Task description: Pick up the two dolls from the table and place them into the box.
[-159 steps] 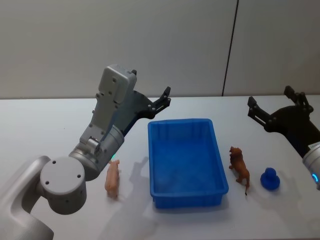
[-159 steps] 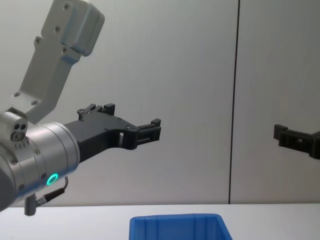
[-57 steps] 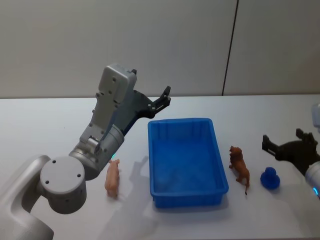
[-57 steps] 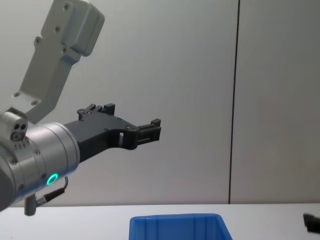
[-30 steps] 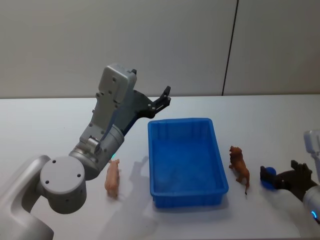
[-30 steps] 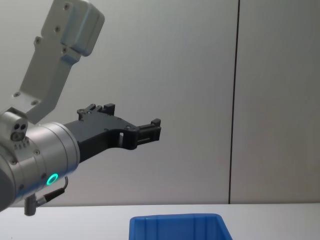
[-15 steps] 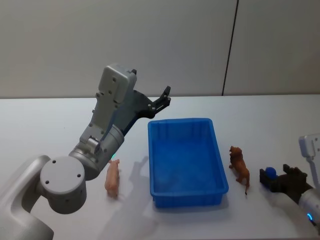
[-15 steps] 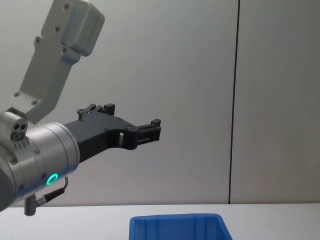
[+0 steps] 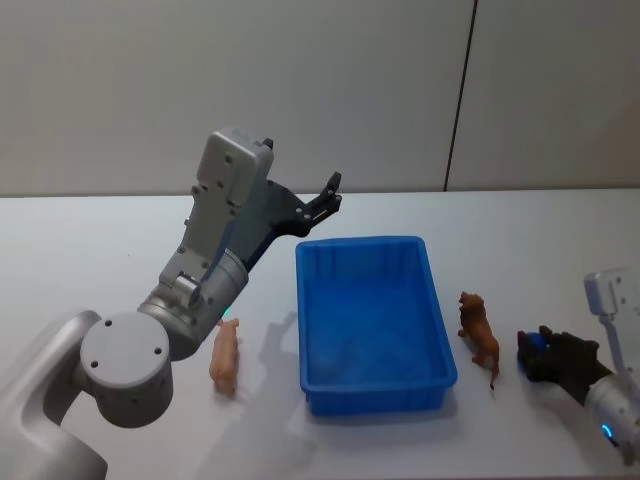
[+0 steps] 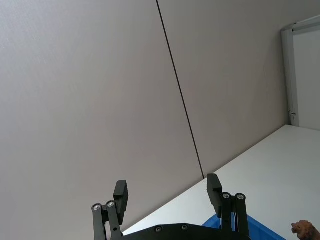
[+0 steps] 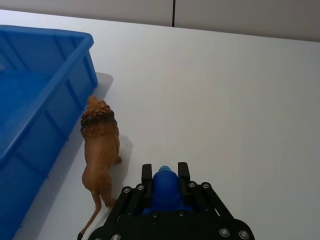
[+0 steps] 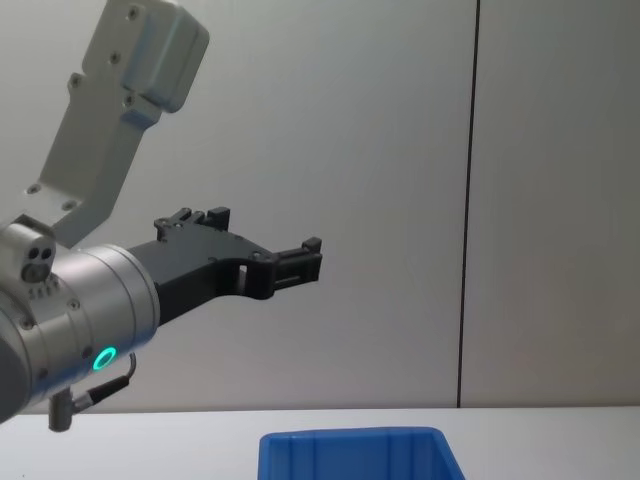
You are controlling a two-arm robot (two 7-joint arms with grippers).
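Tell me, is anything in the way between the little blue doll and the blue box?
Yes. The brown lion stands between the blue doll, gripped by the right pincer, and the box. Lifting the doll over it should probably clear it. The left pincer hangs open, raised high.

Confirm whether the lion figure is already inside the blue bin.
No, the lion figure stands on the white table just outside the blue bin's right wall.

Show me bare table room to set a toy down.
Bare: the table strip between the box's far rim and the wall, and the far right corner beyond the lion. Crowded: right of the box, where lion, blue toy and right gripper bunch. The pig lies left of the box; the left gripper hangs raised, open.
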